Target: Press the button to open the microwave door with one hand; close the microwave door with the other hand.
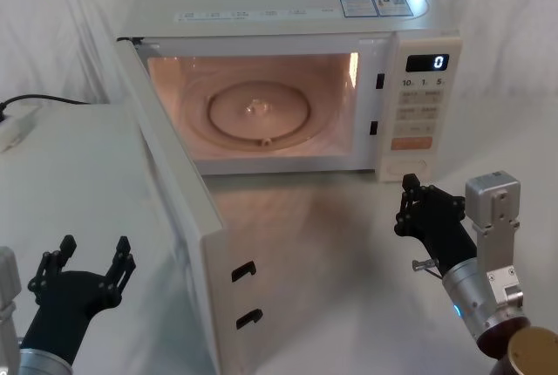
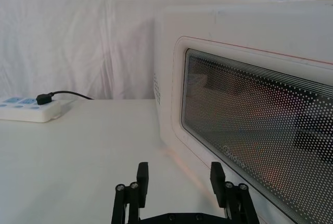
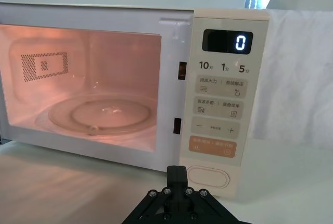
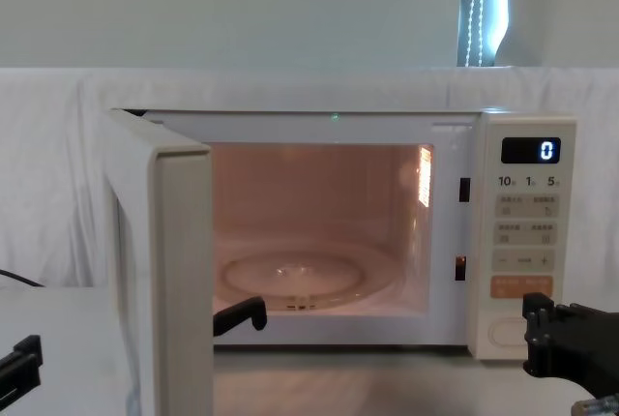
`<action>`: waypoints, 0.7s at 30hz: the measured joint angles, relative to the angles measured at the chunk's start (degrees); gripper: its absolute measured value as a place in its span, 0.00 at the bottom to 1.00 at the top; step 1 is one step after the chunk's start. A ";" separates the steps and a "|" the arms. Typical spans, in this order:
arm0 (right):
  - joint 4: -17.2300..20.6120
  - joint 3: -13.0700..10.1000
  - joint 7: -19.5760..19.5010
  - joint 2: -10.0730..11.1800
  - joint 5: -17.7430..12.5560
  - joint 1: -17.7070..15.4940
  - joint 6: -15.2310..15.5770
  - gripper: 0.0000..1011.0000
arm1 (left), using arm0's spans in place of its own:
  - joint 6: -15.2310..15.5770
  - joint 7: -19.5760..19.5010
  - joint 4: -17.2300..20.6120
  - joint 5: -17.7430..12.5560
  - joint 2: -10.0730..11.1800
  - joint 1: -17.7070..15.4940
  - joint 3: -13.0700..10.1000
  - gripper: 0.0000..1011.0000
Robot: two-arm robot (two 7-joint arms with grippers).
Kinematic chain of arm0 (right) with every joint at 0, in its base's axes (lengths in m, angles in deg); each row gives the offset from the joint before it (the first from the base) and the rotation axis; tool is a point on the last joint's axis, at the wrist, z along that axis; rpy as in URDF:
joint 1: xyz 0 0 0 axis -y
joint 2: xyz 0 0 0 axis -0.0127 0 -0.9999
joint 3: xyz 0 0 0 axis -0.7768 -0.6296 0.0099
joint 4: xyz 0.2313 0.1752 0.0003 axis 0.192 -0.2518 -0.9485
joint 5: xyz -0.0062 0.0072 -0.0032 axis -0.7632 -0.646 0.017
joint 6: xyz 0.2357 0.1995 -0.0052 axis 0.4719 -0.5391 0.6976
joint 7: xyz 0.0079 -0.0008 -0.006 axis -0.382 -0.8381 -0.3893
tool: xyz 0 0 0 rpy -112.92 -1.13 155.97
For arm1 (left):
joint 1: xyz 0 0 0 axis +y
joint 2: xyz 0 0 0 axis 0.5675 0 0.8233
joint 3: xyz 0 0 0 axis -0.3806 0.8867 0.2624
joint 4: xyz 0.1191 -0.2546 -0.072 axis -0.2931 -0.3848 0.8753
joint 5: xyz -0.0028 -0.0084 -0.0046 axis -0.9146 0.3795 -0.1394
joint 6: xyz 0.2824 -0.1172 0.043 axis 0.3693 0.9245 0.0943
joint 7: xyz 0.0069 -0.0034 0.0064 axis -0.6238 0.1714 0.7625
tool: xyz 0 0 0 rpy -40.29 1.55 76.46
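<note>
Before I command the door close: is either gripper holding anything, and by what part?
Nothing is held. The left gripper is open beside the swung-out door; the right gripper is shut, in front of the button.

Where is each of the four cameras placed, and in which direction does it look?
Head view: looks down on the open cream microwave door; open left hand and shut right hand show.
Left wrist view: faces the door's dark mesh window; left hand shows.
Right wrist view: faces the large cream oblong button; right hand shows.
Chest view: looks level into the lit cavity.
Shared: chest and right wrist both show the button.
</note>
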 joint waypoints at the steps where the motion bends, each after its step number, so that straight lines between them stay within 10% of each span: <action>1: 0.00 0.00 0.00 0.00 0.01 0.00 0.00 0.00 | 0.00 0.00 0.00 0.00 0.00 0.00 0.00 0.77; 21: 0.01 0.00 -0.01 0.00 0.04 0.00 0.05 0.00 | 0.00 0.00 0.00 0.00 0.00 0.00 0.00 0.15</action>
